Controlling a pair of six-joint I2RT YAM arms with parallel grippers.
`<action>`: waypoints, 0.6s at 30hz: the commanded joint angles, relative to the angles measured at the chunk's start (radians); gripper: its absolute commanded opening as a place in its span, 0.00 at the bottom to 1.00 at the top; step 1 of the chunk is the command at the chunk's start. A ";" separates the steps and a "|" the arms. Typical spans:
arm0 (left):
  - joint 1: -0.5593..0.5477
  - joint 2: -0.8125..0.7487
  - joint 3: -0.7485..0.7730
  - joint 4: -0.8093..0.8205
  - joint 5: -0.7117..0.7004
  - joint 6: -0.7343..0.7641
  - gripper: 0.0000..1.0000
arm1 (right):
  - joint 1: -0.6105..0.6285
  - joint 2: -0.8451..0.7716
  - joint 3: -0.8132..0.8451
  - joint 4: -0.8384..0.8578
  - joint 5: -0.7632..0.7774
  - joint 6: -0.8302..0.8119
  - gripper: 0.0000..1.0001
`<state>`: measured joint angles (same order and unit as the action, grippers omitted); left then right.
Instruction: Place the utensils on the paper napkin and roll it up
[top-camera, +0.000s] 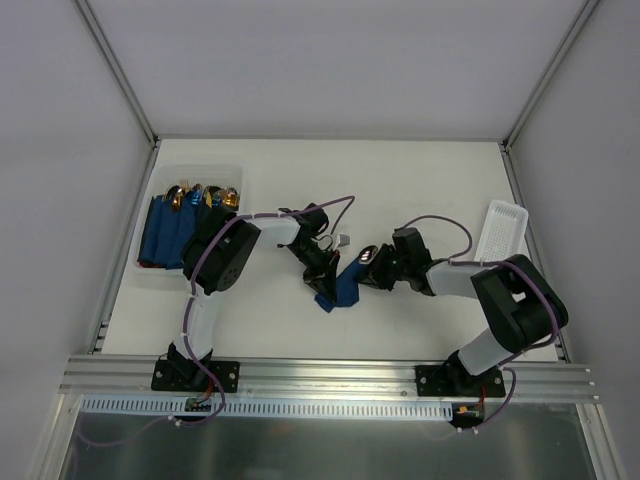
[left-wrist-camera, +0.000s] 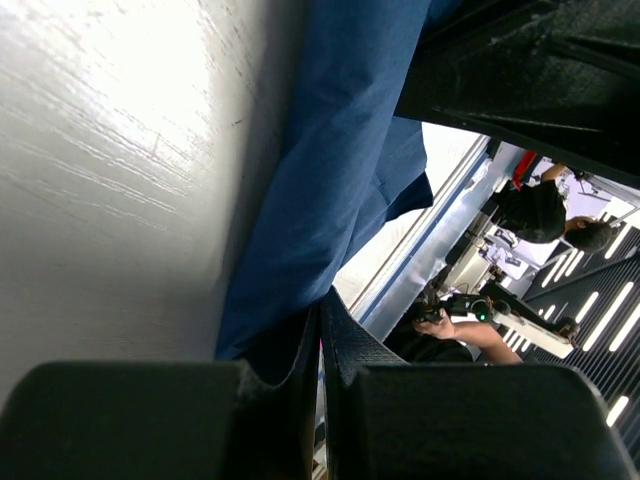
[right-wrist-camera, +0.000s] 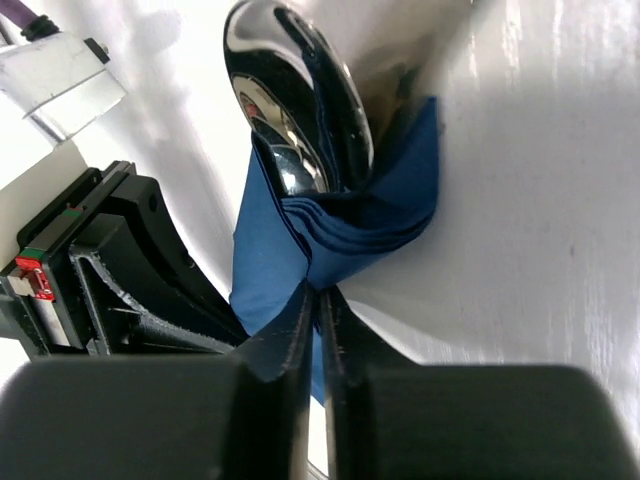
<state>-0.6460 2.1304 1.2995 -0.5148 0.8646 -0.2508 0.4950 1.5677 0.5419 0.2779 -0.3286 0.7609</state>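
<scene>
The dark blue paper napkin (top-camera: 343, 285) lies partly rolled at the middle of the table, between the two grippers. In the right wrist view it (right-wrist-camera: 340, 225) wraps round a silver spoon (right-wrist-camera: 300, 95) whose bowl sticks out of the fold. My right gripper (right-wrist-camera: 318, 292) is shut on the napkin's edge. My left gripper (left-wrist-camera: 322, 312) is shut on the napkin (left-wrist-camera: 320, 170) from the other side. In the top view the left gripper (top-camera: 322, 268) and the right gripper (top-camera: 362, 268) flank the roll. The other utensils are hidden inside the napkin.
A clear tray (top-camera: 158, 268) at the back left holds several dark blue bundles with copper-gold tips (top-camera: 185, 215). A white perforated tray (top-camera: 501, 230) lies at the right edge. The metal rail (top-camera: 330, 375) runs along the near side.
</scene>
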 joint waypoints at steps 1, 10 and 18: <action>0.012 0.063 -0.016 0.016 -0.167 0.033 0.00 | 0.013 0.081 -0.063 -0.074 0.102 -0.034 0.05; 0.034 -0.001 -0.009 0.018 -0.107 0.044 0.04 | 0.013 0.045 -0.123 0.090 0.071 -0.072 0.00; 0.083 -0.188 0.021 0.018 -0.046 0.081 0.35 | 0.011 -0.047 -0.126 0.129 0.048 -0.153 0.00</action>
<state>-0.5987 2.0415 1.2995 -0.5076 0.8520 -0.2134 0.5011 1.5429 0.4362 0.4812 -0.3260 0.6991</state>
